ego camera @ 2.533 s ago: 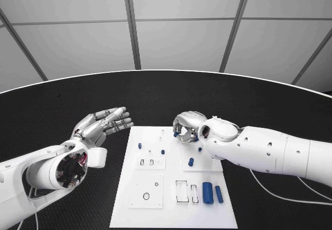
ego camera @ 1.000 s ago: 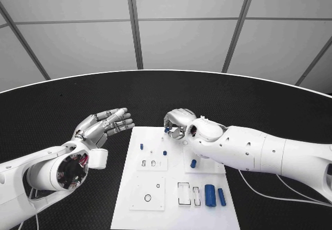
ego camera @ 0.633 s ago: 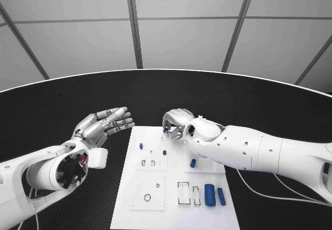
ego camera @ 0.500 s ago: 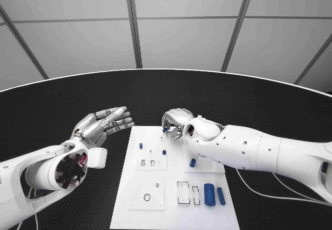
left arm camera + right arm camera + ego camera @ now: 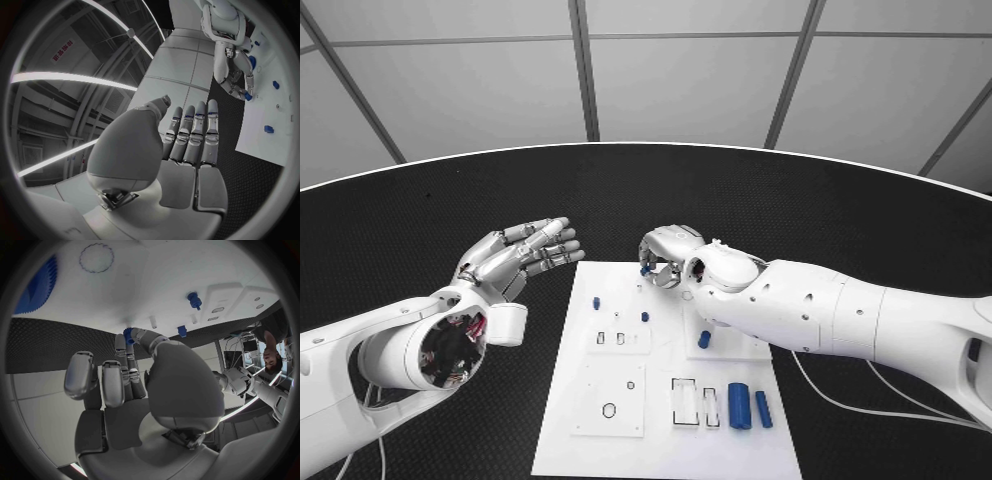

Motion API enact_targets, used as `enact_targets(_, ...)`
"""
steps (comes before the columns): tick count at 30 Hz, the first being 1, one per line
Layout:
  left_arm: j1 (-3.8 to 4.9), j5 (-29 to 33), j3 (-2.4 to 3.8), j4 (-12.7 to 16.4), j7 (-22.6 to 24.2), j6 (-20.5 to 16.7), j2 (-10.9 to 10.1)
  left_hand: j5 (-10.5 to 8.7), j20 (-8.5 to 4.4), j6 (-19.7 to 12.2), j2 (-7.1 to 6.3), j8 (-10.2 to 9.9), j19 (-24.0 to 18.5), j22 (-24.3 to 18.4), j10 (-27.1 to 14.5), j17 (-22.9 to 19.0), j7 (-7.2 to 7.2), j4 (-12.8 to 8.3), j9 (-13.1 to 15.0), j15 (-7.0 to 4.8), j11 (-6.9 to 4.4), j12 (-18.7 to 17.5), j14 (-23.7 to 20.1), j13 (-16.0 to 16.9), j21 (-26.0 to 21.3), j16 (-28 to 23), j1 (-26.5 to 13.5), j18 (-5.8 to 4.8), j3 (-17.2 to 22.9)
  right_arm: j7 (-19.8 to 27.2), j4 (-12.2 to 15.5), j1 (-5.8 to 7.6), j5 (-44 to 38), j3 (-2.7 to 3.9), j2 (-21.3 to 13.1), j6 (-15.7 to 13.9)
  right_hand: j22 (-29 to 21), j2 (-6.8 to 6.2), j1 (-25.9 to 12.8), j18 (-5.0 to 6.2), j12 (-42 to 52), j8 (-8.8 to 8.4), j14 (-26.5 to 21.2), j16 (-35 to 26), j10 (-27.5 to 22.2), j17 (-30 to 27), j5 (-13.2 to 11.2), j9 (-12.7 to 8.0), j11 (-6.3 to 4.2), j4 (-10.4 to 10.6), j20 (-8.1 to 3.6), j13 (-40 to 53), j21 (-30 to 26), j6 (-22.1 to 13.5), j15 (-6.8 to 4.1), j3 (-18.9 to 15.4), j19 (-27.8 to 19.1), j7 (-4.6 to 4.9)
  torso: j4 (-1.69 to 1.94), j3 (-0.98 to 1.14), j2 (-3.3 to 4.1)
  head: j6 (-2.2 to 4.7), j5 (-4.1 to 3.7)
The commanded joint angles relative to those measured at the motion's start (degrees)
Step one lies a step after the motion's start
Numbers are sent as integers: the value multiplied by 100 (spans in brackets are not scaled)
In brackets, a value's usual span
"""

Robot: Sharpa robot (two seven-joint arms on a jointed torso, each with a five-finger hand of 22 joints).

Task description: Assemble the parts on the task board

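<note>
The white task board (image 5: 635,425) lies in the middle of the black table. My right hand (image 5: 669,256) hovers over its far edge and pinches a small blue part (image 5: 646,269) between thumb and a fingertip; the right wrist view shows that blue part (image 5: 128,334) at the fingertips just above the board (image 5: 156,275). My left hand (image 5: 522,254) is raised to the left of the board, open, with its fingers (image 5: 188,137) straight and nothing in them. Small blue pegs (image 5: 596,302) (image 5: 643,317) (image 5: 704,340) stand on the board.
Two larger blue cylinders (image 5: 737,406) (image 5: 763,408) lie at the board's near right, beside narrow rectangular slots (image 5: 682,402). A ring-shaped recess (image 5: 609,410) sits at the near left. Black table (image 5: 430,230) surrounds the board. A white cable (image 5: 877,395) trails under my right arm.
My right hand has carried the small blue part leftward along the board's far edge, then held nearly still over the last half second. My left hand has held still.
</note>
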Motion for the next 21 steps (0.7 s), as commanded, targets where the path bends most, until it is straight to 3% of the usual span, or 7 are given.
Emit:
enact_targets(1,8,0,0,-3,-1,0,1,-13,8,-47,-48,-28,7,-5,-28,9,204,7,-5,23,9,-36,-23,-6,38,-26,0,67,27,1,-20,0,0,0,11,4,-8,43,-19,-50,-40,81,349,13,-16,-6,-14,498,22,39,-3,6,15,-19,-32,2,7,5,0,-2,1,-7,7)
enact_targets(6,18,0,0,-8,-4,0,2,-13,8,-47,-48,-28,7,-5,-28,9,204,7,-5,23,9,-36,-23,-6,38,-26,0,67,27,8,-59,0,0,0,31,7,-14,33,-42,-50,-84,57,347,15,-74,-13,-25,519,42,51,6,10,5,-84,-17,11,2,25,-5,0,2,-5,14)
enact_targets(10,23,0,0,-9,-8,-1,5,-13,8,-47,-48,-28,7,-5,-28,9,204,7,-5,23,9,-36,-23,-6,38,-26,0,67,27,31,-73,0,0,0,39,27,-37,-16,-105,-46,-160,-57,339,13,-169,-35,-55,513,92,89,36,14,-23,-260,24,29,-13,87,-7,3,6,-7,24)
enact_targets(18,27,0,0,-14,-13,-11,3,-14,10,-57,-56,-36,2,-8,-37,9,213,-1,-8,27,16,-49,-27,-5,37,-34,-6,66,35,42,-70,0,0,-1,18,108,-103,-332,-285,-25,-350,-622,321,16,-371,-82,-167,340,138,201,92,9,-104,-1034,71,59,-50,169,-10,6,5,-20,30)
enact_targets(21,27,0,0,-15,-13,-16,2,-15,12,-63,-59,-41,-2,-9,-43,9,218,-6,-10,30,19,-56,-31,-5,37,-39,-8,66,40,36,-62,0,0,-1,2,128,-119,-367,-288,-21,-362,-650,317,10,-376,-99,-175,333,138,201,93,10,-119,-1068,70,55,-57,161,-13,7,5,-16,34)
